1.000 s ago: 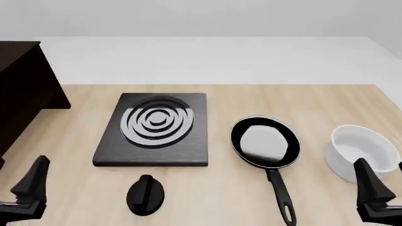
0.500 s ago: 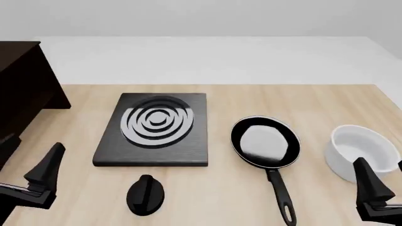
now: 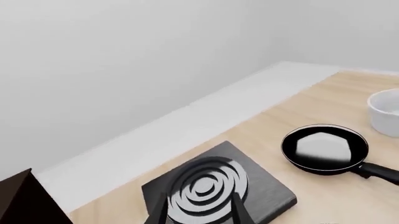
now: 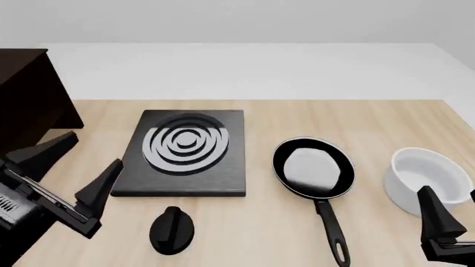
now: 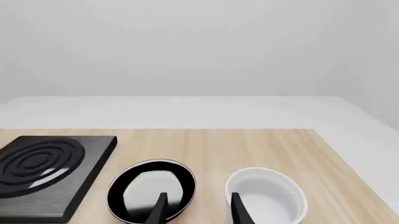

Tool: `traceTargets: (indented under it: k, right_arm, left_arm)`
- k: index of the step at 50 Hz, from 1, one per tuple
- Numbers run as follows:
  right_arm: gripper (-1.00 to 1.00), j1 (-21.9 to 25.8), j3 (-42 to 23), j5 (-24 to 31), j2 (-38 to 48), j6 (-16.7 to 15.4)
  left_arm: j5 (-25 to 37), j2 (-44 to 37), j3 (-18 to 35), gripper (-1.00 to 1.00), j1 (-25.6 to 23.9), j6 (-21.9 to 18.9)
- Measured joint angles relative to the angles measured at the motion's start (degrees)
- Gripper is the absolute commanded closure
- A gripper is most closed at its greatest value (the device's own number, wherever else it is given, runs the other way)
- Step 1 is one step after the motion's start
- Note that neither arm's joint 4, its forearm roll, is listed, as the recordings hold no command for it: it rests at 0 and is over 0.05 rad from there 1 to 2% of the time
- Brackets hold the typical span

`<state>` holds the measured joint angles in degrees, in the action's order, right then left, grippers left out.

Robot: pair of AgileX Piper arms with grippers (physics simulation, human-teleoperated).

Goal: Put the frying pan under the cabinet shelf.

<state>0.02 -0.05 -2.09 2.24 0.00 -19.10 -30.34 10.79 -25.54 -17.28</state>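
**Left pincer open at the near left, pan untouched**

The left gripper (image 4: 70, 169) hangs with its two black fingers spread wide and nothing between them, at the near left of the pale wooden table (image 4: 371, 119), just beside the left edge of the flat black stove plate with silver rings (image 4: 182, 153). It points to the right, across the table. The right gripper (image 4: 445, 231) sits at the near right corner; its fingers stand apart in its wrist view and hold nothing.

The round shallow black frying pan with a glossy grey inside (image 4: 313, 167) lies flat on the table right of the stove plate, its long black handle with a loop hole running toward the near edge. A white round bowl (image 4: 429, 179) stands just to its right, apart from it. A small black knob (image 4: 172, 229) lies near the front, below the stove plate.

The large dark brown wooden cabinet shelf (image 4: 30, 105) stands at the far left edge, well apart from the pan, with the stove plate between them.

By my reckoning the task has barely begun. Nothing grips the pan, and it rests nowhere near the cabinet. All of it is left: reaching the pan, taking the handle or rim, carrying it leftward past the stove plate, and sliding it under the top board.
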Motion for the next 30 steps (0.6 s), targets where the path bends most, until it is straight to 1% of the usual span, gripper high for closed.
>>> traceTargets:
  k: [14,30]
  right_arm:
    - [-1.0,0.0,0.0,0.0,0.0,0.0]
    - [-1.0,0.0,0.0,0.0,0.0,0.0]
  left_arm:
    - [-2.8,-8.9,4.7,-1.0,-8.0,-7.2]
    - [-6.1,-17.4,7.4,-1.0,-15.6,-16.0]
